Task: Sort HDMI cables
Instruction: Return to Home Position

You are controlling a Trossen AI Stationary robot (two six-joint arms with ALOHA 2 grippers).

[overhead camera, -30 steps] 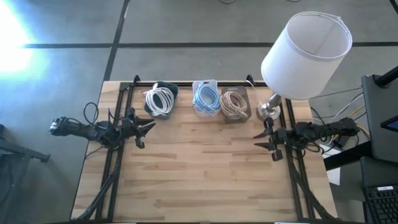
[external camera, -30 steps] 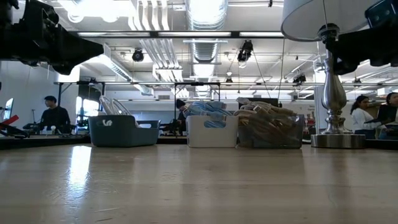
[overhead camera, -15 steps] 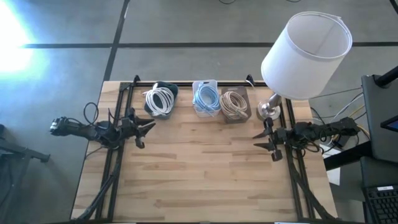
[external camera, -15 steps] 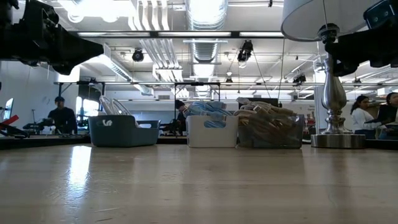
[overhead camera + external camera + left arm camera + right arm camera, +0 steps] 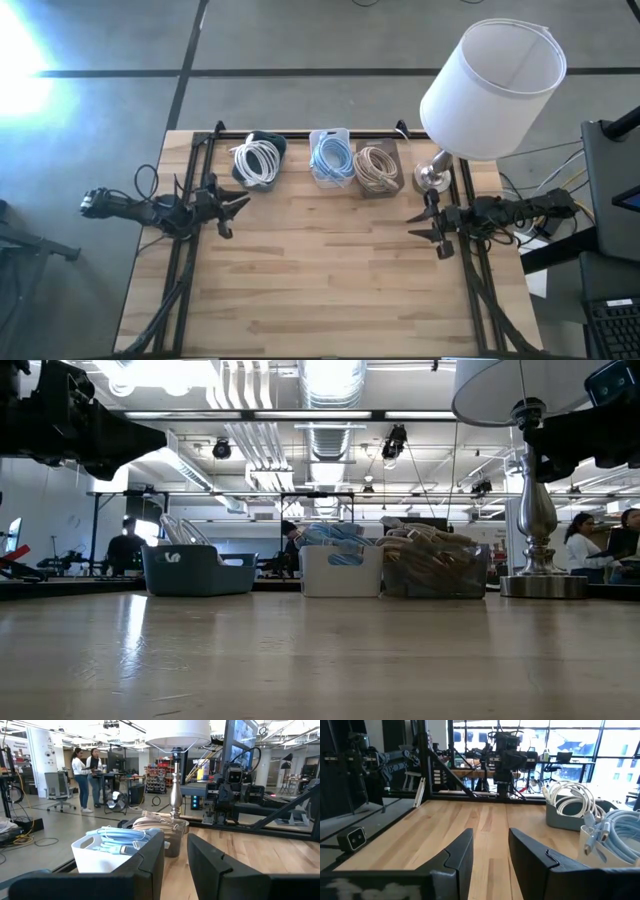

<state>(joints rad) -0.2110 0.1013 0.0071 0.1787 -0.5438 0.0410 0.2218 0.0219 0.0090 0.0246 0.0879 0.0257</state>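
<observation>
Three small bins stand in a row at the table's far edge. White cable coils (image 5: 256,160) lie in a dark blue-grey bin (image 5: 197,571), light blue coils (image 5: 331,155) in a white bin (image 5: 341,572), and beige coils (image 5: 375,167) in a clear bin (image 5: 434,572). My left gripper (image 5: 238,204) is open and empty above the table's left side, in front of the white coils. My right gripper (image 5: 418,225) is open and empty above the right side, in front of the lamp.
A table lamp with a white shade (image 5: 493,88) and a silver base (image 5: 433,178) stands at the far right corner, next to the beige bin. Bare wooden tabletop (image 5: 325,280) spreads between and in front of the arms. A person (image 5: 125,547) shows in the room behind.
Both arms have kept still and the coils lie as before. Only a person in the room behind the table has walked toward the right.
</observation>
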